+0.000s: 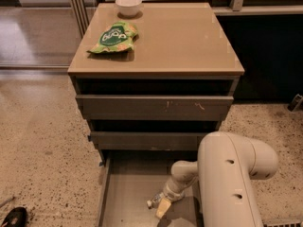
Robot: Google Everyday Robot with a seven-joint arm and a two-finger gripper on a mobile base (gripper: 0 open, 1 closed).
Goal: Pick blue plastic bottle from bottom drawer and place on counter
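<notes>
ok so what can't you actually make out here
The blue plastic bottle: only a small end shows in the camera view; the gripper, low in the bottom drawer, covers the rest.
That drawer's front: cut off by the lower edge; its right side sits behind the arm.
The upper drawers: insides in shadow.

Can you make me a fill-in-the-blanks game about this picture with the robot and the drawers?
The gripper is down by the blue plastic bottle in the ____ drawer.
The grey cabinet has ____ drawers.
The snack bag on the counter is ____.
The bowl behind the bag is ____.
Missing words: bottom; three; green; white.
</notes>
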